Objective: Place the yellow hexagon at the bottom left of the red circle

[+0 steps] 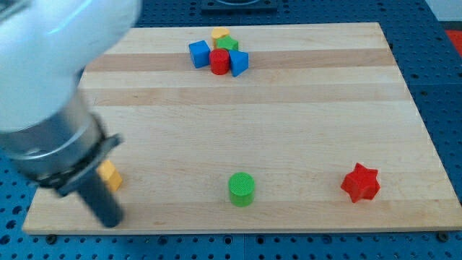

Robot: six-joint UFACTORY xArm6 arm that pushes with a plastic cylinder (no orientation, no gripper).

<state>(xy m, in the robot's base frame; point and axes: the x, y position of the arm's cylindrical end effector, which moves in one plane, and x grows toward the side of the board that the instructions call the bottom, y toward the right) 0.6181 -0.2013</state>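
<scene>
I am seeing my tip (110, 220) resting near the table's (303, 108) bottom-left corner, just below and beside a yellow block (110, 175) that is half hidden by the arm, so I cannot tell if this is the hexagon. The tool is a bare rod, gripping nothing. The red circle (219, 62) is sitting well apart at the view's top, wedged among two blue blocks (199, 53), a green block (229, 45) and another yellow block (220, 33), so I am judging almost the whole push as still left.

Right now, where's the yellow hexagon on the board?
The yellow hexagon sits near the board's bottom-left corner in the camera view, just right of my rod and up-right of my tip, far left of the green cylinder.
</scene>
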